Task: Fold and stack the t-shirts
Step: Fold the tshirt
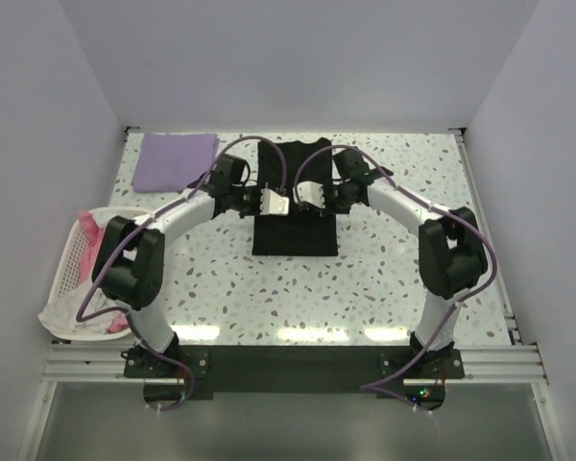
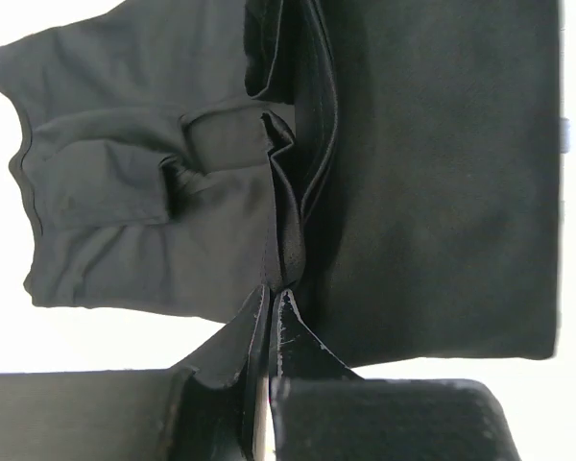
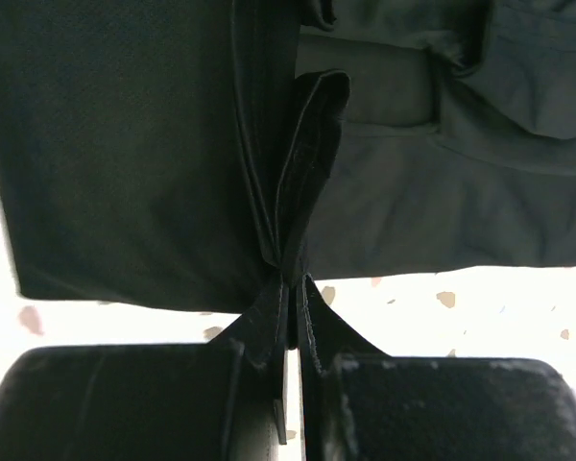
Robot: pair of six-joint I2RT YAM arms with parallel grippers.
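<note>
A black t-shirt (image 1: 293, 229) lies in the middle of the speckled table, partly folded into a narrow strip. My left gripper (image 1: 274, 203) and right gripper (image 1: 310, 198) hang side by side over its middle. In the left wrist view the left gripper (image 2: 271, 293) is shut on a bunched fold of the black shirt (image 2: 432, 182). In the right wrist view the right gripper (image 3: 294, 283) is shut on a fold of the same shirt (image 3: 125, 163). A folded lilac t-shirt (image 1: 176, 159) lies at the back left.
A white laundry basket (image 1: 69, 257) holding pink and white clothes (image 1: 88, 227) stands at the table's left edge. White walls close in the table on three sides. A metal rail (image 1: 288, 363) runs along the near edge by the arm bases.
</note>
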